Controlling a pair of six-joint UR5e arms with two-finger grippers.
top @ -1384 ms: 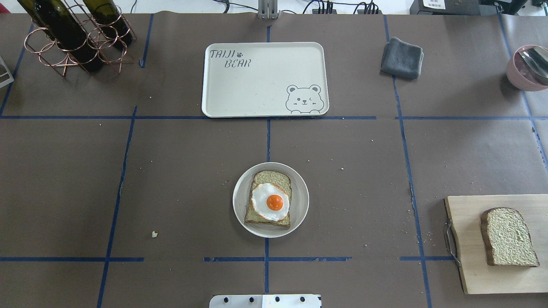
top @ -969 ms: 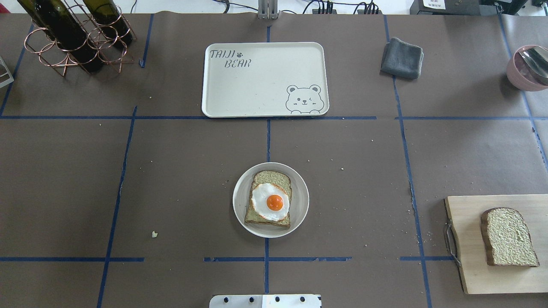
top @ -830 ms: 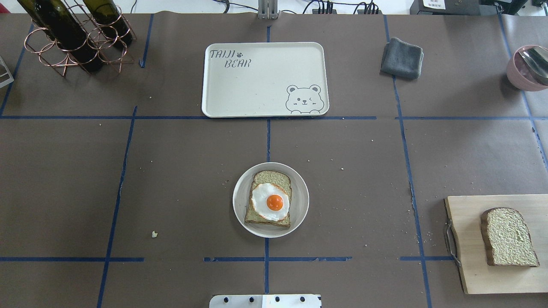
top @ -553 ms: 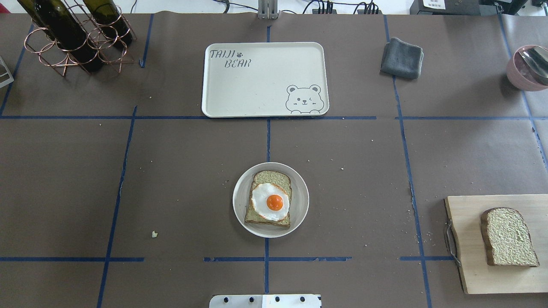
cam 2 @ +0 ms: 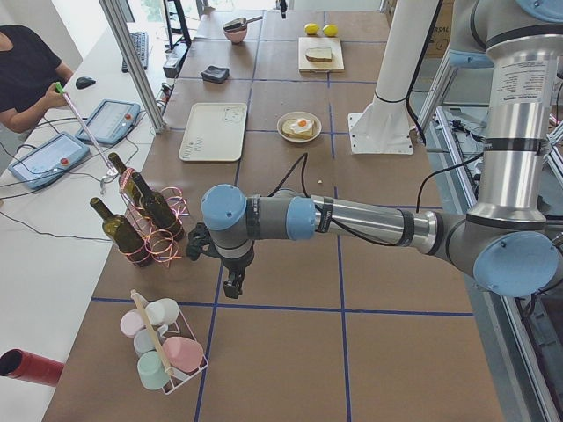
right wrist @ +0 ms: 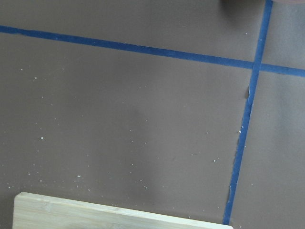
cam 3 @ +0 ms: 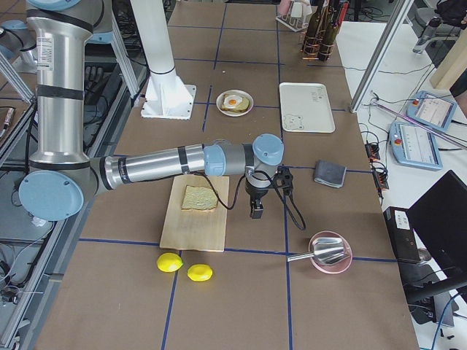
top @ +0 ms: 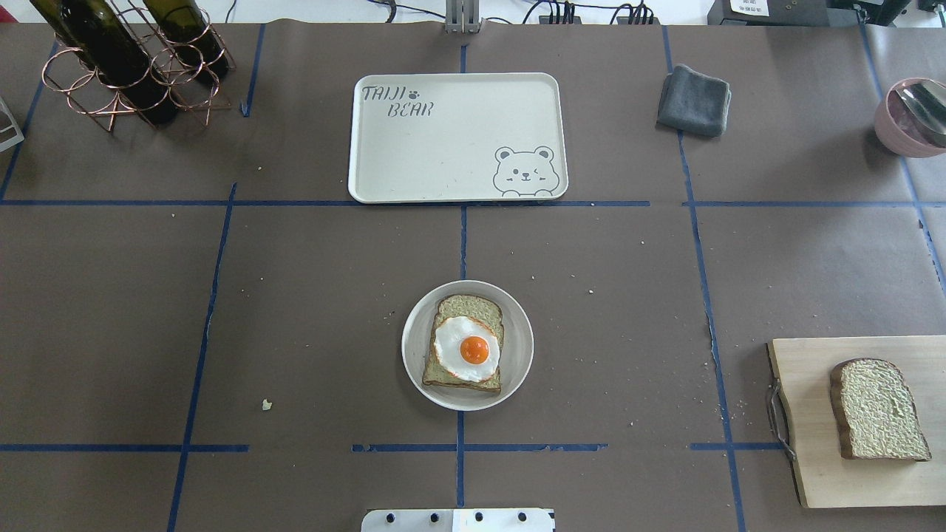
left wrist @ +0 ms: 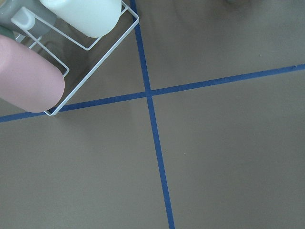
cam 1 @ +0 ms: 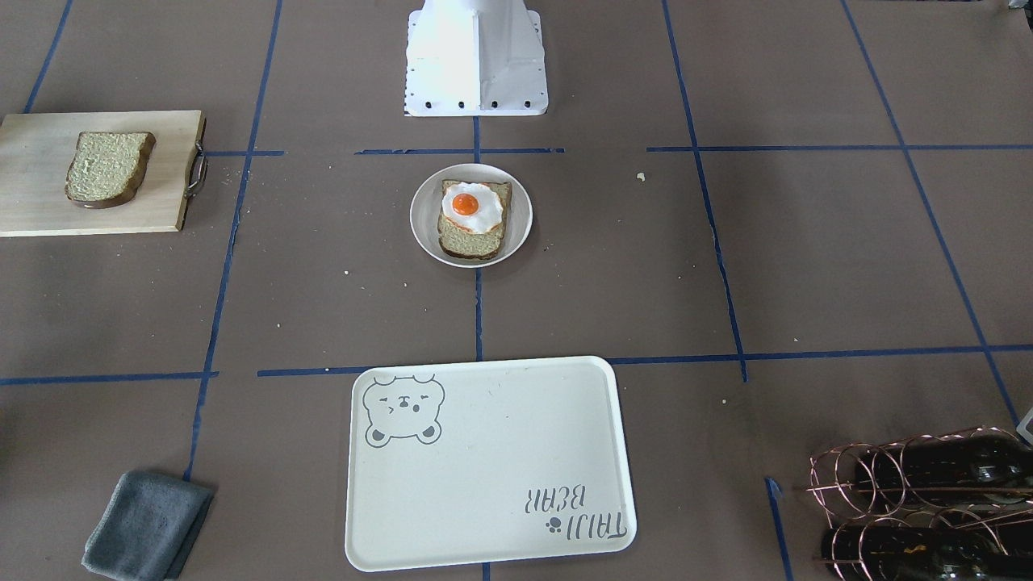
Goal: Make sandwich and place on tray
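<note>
A small round white plate (top: 521,347) holds one bread slice (top: 465,304) with a fried egg (top: 467,349) on top. A second bread slice (top: 879,408) lies on the wooden cutting board (top: 813,473) at the right. The cream tray (top: 458,137) with bear drawing lies bare behind the plate. My left gripper (cam 2: 232,288) hangs over the table near the bottle rack, far from the plate. My right gripper (cam 3: 256,211) hangs just beside the cutting board. Both show only in the side views, so I cannot tell whether they are open or shut.
A copper rack with wine bottles (top: 126,59) stands back left. A grey cloth (top: 693,100) and a pink bowl with a spoon (top: 909,118) are back right. A wire rack of cups (cam 2: 163,352) and two lemons (cam 3: 186,267) lie on the table, outside the top view.
</note>
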